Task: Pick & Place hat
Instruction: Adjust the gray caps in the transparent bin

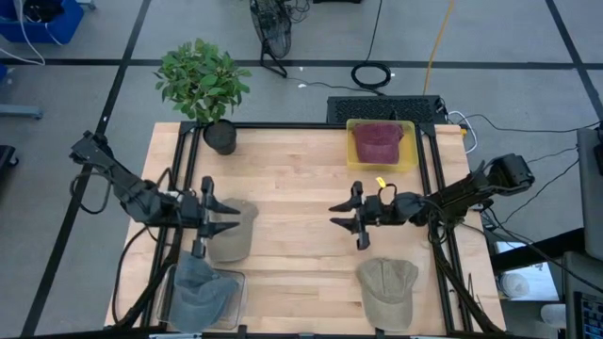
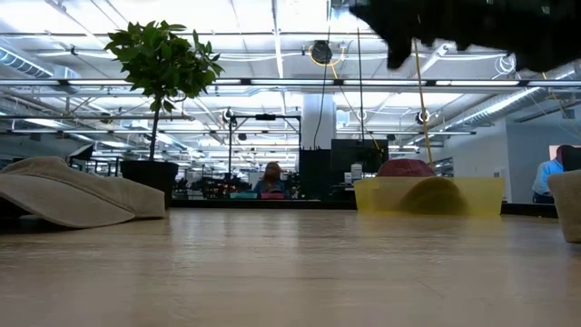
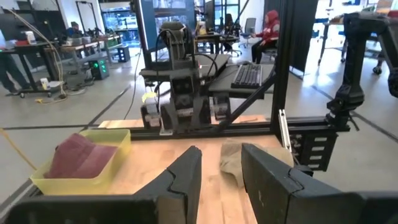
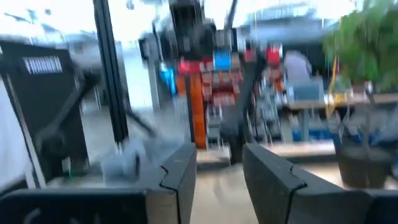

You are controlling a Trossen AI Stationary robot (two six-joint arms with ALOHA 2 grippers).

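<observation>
Both arms reach level over the wooden table [image 1: 301,169] from its side edges, pointing at each other. The left gripper [image 1: 226,217] hangs above a beige hat [image 1: 233,231] near the left edge, fingers spread and empty. The right gripper [image 1: 341,218] hangs mid-table, fingers also spread. Bare wood lies between them. A maroon hat [image 1: 377,141] sits in the yellow tray [image 1: 350,151] at the far edge.

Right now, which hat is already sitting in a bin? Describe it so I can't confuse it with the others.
Start at the potted plant on the table's far edge and follow that edge across to the yellow bin. The maroon hat lies inside it. It is the only dark red hat; two tan hats lie bare on the wood.
</observation>
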